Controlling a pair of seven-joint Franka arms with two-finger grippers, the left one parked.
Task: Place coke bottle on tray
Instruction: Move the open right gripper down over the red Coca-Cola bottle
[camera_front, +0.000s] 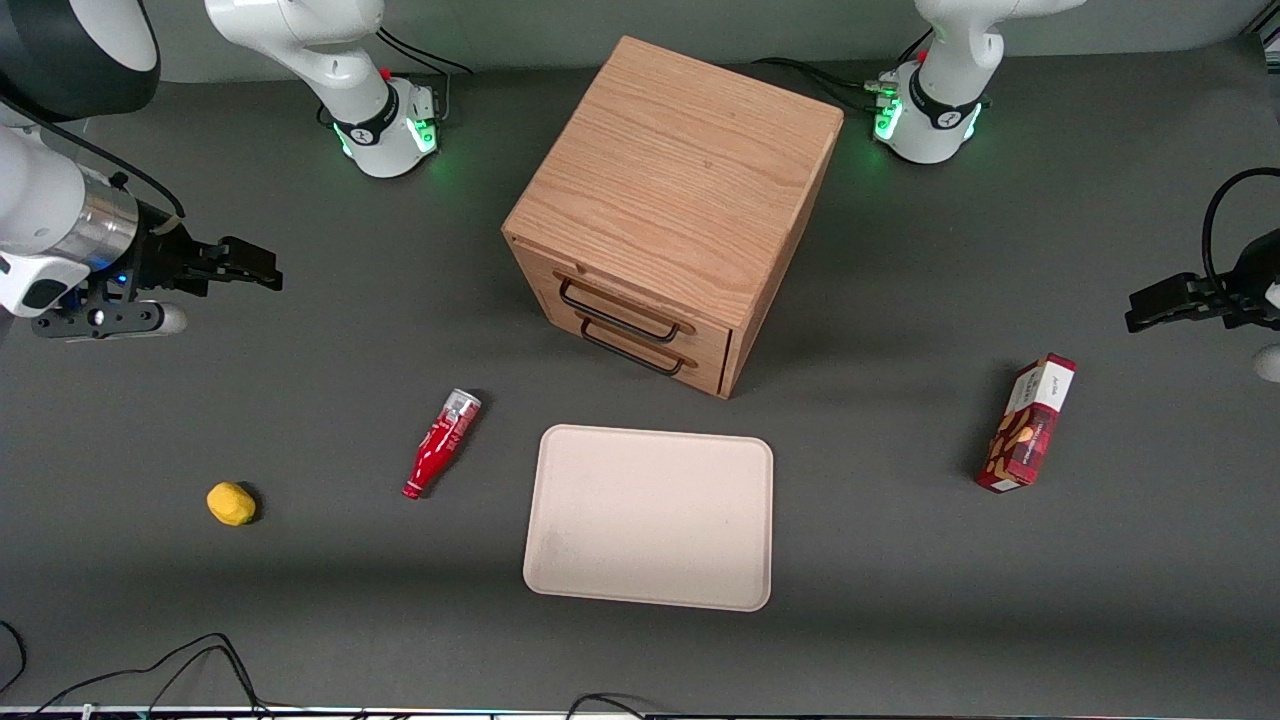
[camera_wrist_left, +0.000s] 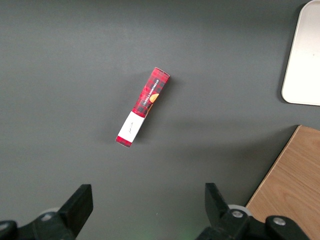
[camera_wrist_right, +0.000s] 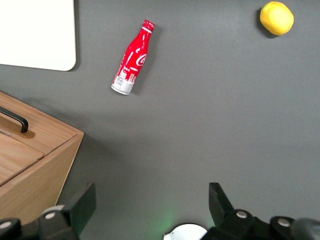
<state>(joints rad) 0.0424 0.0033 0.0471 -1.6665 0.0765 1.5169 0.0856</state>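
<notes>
Looking at your table, nearest front camera first: tray (camera_front: 650, 517) flat on grey table (camera_front: 300, 620), nothing on it. Lemon (camera_front: 231, 503) toward working arm's end. Coke bottle (camera_front: 441, 443) lies on its side just beside tray, apart from it, cap end nearer camera, silvery base pointing toward wooden drawer cabinet (camera_front: 672, 212). Snack box (camera_front: 1027, 423) toward parked arm's end. Your gripper (camera_front: 262, 270) hangs above table, well apart from bottle, fingers (camera_wrist_right: 80, 205) spread wide, holding nothing.

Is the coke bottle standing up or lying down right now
Lying down: the coke bottle rests lengthwise on the table beside the tray. The open gripper is nowhere near it.
</notes>
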